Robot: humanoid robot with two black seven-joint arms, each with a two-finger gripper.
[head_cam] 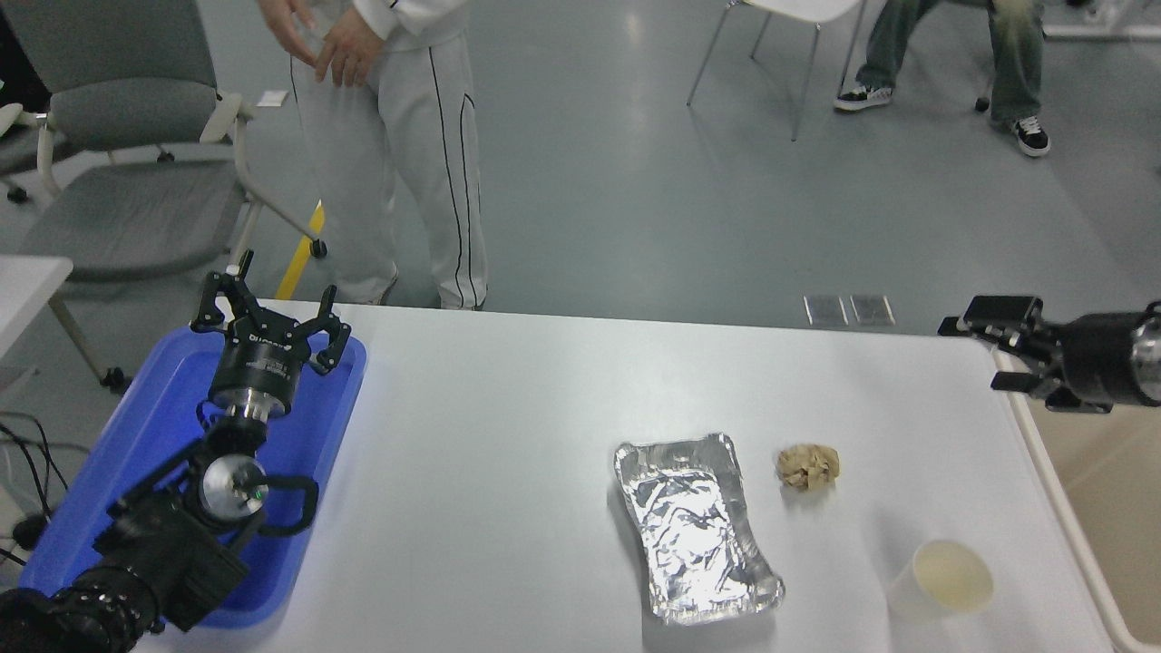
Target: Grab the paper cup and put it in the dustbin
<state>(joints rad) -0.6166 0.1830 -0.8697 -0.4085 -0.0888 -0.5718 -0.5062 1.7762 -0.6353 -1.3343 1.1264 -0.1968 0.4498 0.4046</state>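
Note:
The white paper cup (941,580) stands upright near the table's front right, its cream inside showing. The beige dustbin (1102,508) stands just past the table's right edge; only part of its rim and inside shows. My right gripper (984,352) is open and empty, held in the air over the table's far right corner, well behind and above the cup. My left gripper (268,313) is open and empty, parked over the blue tray (145,435) at the lower left.
A silver foil tray (694,526) lies left of the cup. A crumpled tan paper ball (807,465) lies behind the cup. A person in white trousers (408,154) stands beyond the table's far edge. A grey chair (127,154) stands at the far left.

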